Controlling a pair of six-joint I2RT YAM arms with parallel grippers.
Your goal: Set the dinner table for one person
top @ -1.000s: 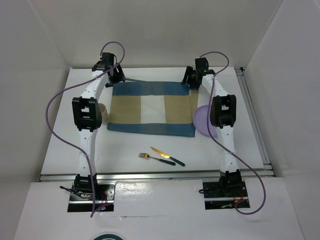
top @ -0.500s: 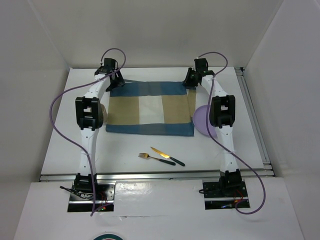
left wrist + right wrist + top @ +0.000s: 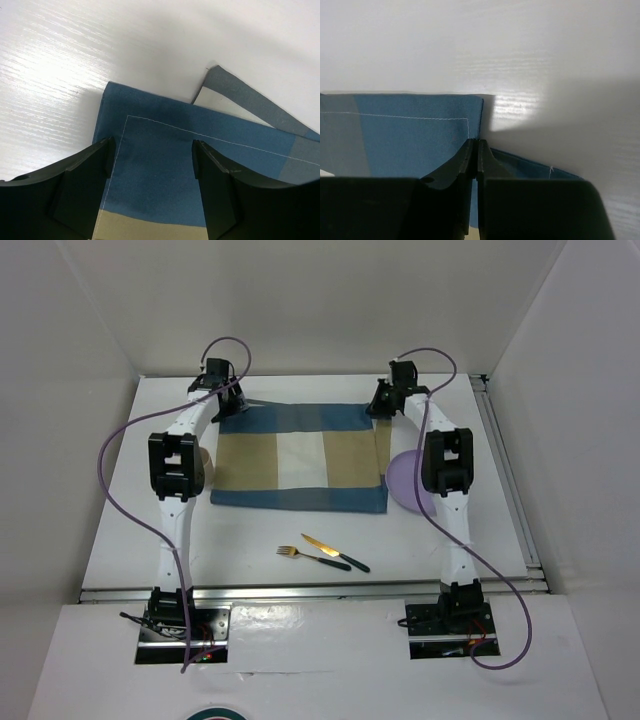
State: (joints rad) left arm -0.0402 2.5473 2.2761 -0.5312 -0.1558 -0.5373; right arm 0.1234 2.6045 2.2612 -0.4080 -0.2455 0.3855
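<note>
The blue-and-tan checked placemat lies in the middle of the white dinner table. My left gripper hovers open over the mat's far left corner, one finger on each side of the blue band. Beside it a fold shows the cloth's grey underside. My right gripper is at the far right corner, and its jaws are pinched together on the mat's right edge. That edge stands up a little off the table.
A lilac plate sits right of the mat, partly under my right arm. A gold fork and a gold knife with dark handles lie near the front. Something tan shows beneath my left arm. A metal rail runs along the table's right edge.
My right gripper has closed on the placemat's far right edge. My left gripper has shifted slightly over the far left corner and stays open.
</note>
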